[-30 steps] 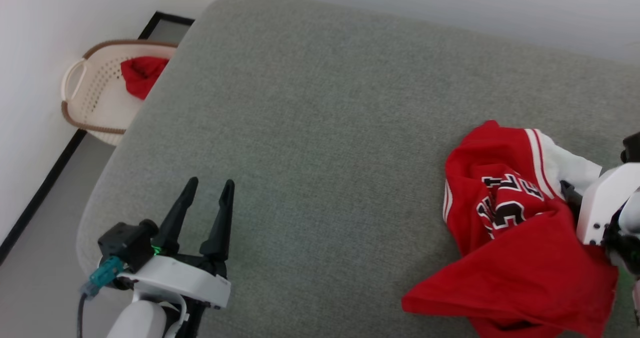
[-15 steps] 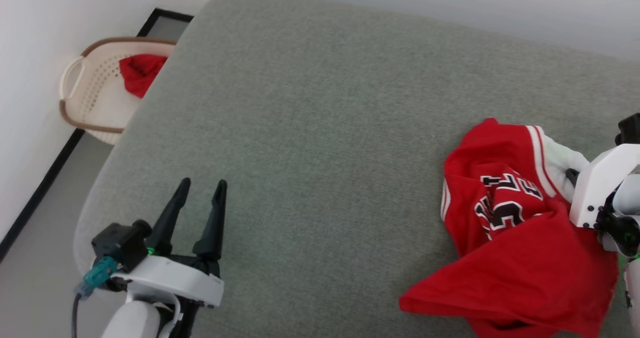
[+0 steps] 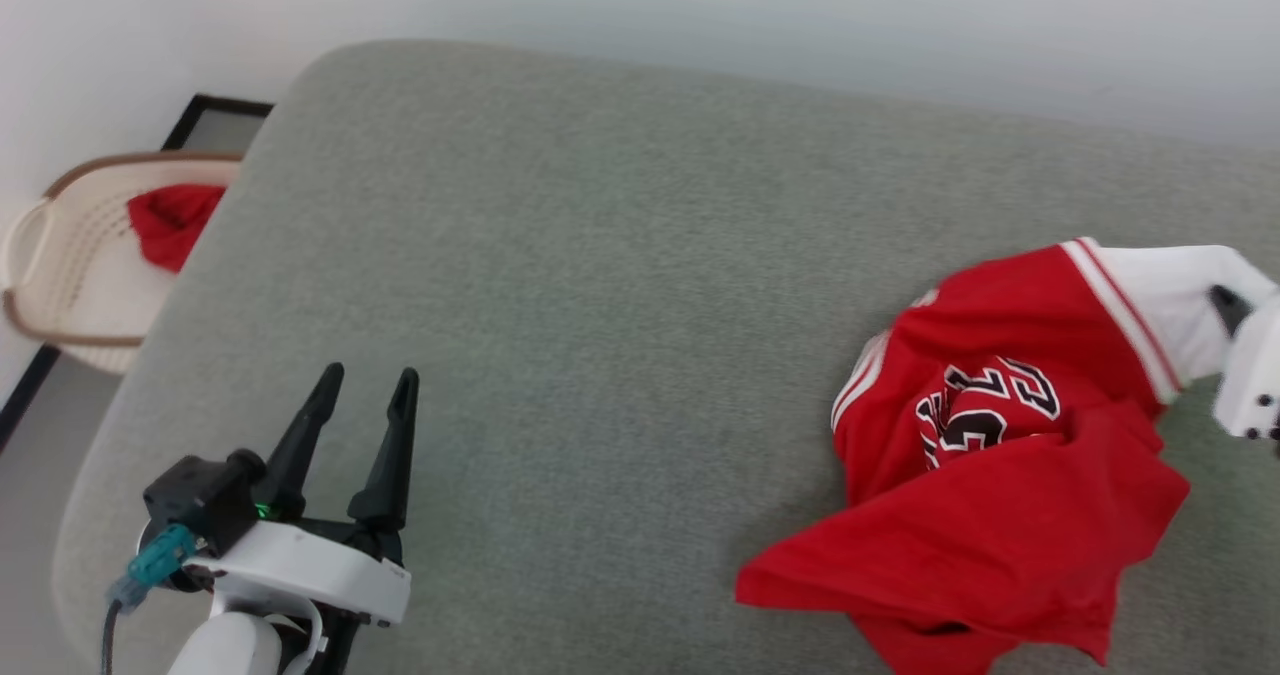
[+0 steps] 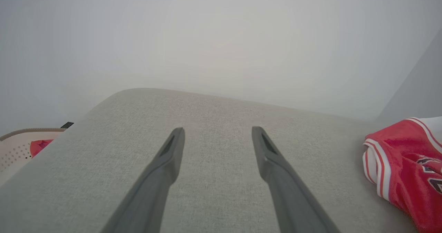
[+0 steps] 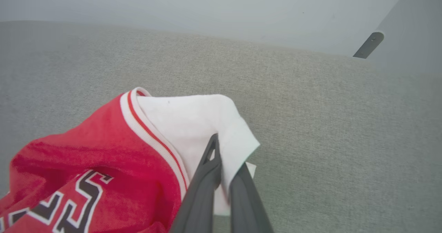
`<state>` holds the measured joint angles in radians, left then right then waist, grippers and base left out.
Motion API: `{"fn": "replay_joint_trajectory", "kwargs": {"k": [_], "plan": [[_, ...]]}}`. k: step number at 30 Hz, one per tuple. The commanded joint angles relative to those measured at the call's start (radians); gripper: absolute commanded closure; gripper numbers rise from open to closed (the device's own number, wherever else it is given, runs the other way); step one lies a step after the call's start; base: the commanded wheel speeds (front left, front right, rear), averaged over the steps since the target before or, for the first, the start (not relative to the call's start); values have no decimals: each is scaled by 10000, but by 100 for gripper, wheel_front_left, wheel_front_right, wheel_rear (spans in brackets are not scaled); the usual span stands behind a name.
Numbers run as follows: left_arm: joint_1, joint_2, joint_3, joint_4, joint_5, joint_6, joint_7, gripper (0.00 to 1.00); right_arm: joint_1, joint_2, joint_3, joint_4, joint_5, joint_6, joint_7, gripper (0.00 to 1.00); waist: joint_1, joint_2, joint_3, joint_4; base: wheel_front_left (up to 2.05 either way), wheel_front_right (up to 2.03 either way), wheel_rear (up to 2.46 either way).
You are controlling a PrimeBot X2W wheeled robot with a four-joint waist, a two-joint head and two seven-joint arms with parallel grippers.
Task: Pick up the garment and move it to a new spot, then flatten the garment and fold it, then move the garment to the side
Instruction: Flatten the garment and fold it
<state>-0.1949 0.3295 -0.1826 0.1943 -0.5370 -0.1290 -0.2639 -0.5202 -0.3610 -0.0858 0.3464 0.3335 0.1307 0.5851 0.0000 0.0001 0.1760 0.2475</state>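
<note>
My right gripper (image 5: 224, 158) is clamped on the white sleeve of the garment (image 3: 1000, 485), both dark fingers pinched together with the sleeve's cloth caught between them. The sleeve stretches toward my wrist at the right side of the grey cushion (image 3: 600, 305). The rest of the red shirt lies crumpled on the cushion beside it, with the striped trim and black-and-white lettering facing up and one red flap spread toward the front edge. My left gripper (image 3: 365, 383) holds nothing. Its fingers stand apart above the cushion's front left part, well apart from the shirt. Past the cushion's left end, by the wall, sits a cream lattice basket (image 3: 60, 285) with a small red cloth (image 3: 170, 220) in it.
</note>
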Motion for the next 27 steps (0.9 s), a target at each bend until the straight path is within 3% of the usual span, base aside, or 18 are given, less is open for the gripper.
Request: {"fn": "replay_joint_trajectory", "kwargs": {"k": [1, 8, 14, 16, 17, 18, 20, 27], "plan": [[112, 32, 16, -32, -54, -25, 2, 0, 159, -74, -72, -53, -24, 1, -24, 100, 0, -1, -267, -392, 0, 0, 0], [224, 112, 22, -110, -109, -27, 2, 0, 690, -642, -841, -7, -120, -1, -186, 100, 0, -1, -304, -834, 0, 0, 0], [118, 154, -172, -113, -154, -26, 52, 0, 1080, -741, -1720, 564, -323, -1, -276, 100, 0, -1, -240, -968, 0, 0, 0], [75, 169, -243, -108, -171, -26, 89, 0, 1162, -666, -1868, 833, -399, 1, -416, 87, 0, -1, -217, -987, 0, 0, 0], [56, 183, -280, -106, -193, -26, 115, 0, 1206, -625, -1924, 995, -445, -1, -477, 77, 0, -1, -210, -993, 0, 0, 0], [44, 192, -321, -99, -232, -26, 147, 0, 1227, -572, -1949, 1159, -460, -1, -546, 60, 0, -1, -208, -1002, 0, 0, 0], [-3, 213, -424, -113, -305, -27, 203, 0, 1202, -473, -1931, 1425, -484, -1, -726, 0, 0, -1, -202, -1019, 0, 0, 0], [-87, 446, -591, -248, -549, -27, 513, 0, 842, -268, -1651, 1967, -504, -1, -1136, 0, 0, -1, -390, -1215, 0, 0, 0]]}}
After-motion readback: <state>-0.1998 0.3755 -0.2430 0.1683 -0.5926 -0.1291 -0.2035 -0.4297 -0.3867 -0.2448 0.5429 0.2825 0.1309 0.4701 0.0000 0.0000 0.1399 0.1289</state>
